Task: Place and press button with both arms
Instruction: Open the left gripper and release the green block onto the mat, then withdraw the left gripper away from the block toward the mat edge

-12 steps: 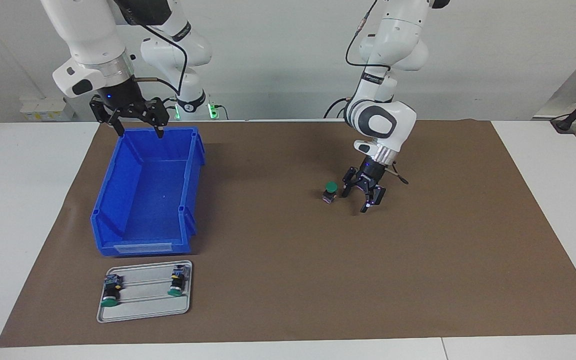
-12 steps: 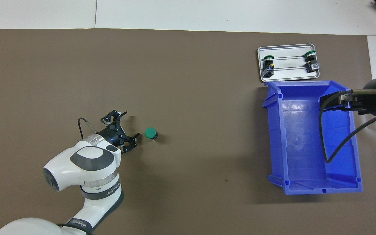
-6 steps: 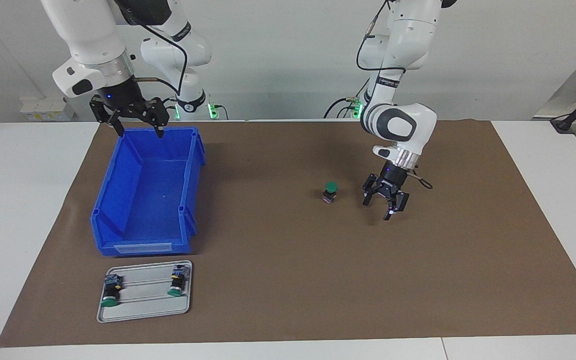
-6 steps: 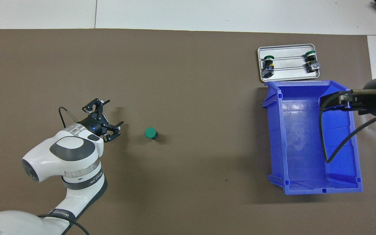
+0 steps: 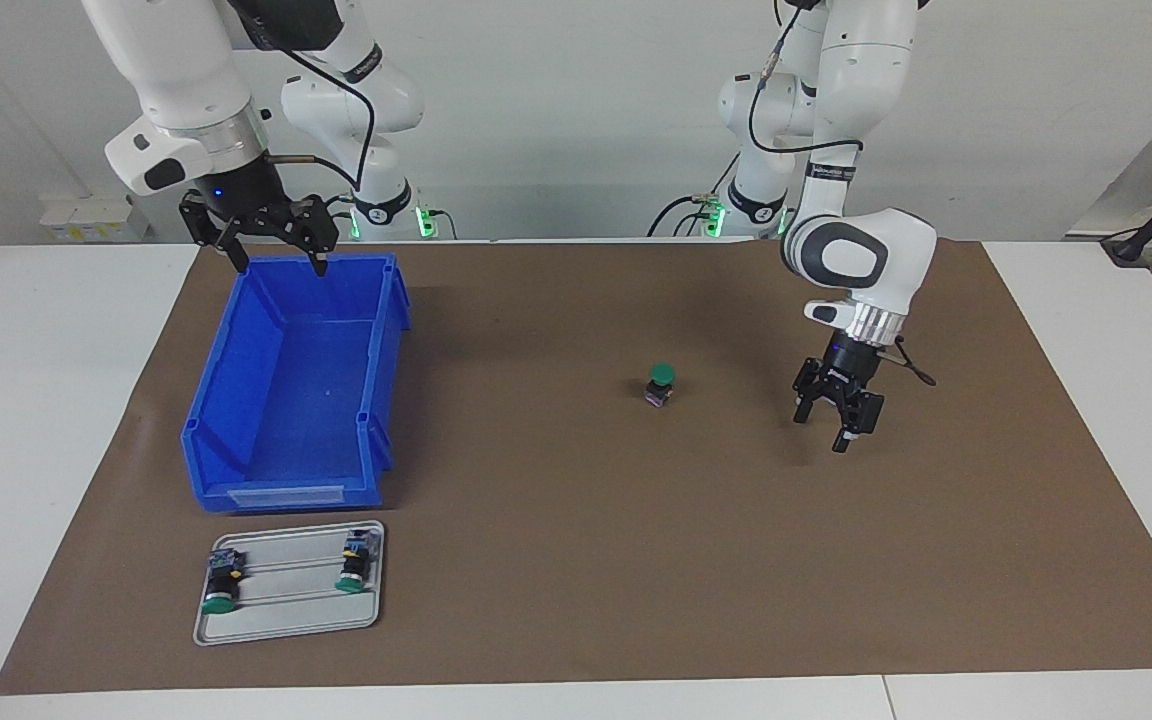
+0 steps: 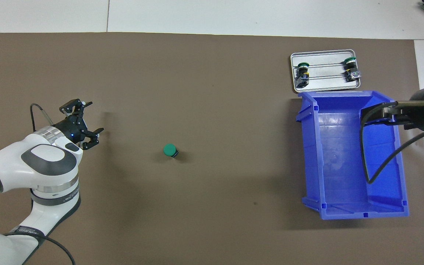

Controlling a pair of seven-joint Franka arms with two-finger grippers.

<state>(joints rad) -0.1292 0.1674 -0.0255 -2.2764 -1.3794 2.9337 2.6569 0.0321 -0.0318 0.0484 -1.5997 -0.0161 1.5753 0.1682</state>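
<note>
Button [image 5: 660,383] upright mid-mat, away from every edge, untouched. Left gripper [image 5: 837,420] over bare mat toward its own end, fingers spread, empty; right gripper [image 5: 267,243] over bin [image 5: 236,420], fingers spread, empty. No legible writing.

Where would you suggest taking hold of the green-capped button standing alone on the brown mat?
Probably from straight above, with the fingers closing on the black body just under the cap. The button stands upright on the mat, cap up, with open space all round it, and the round cap overhangs the narrower body.
</note>
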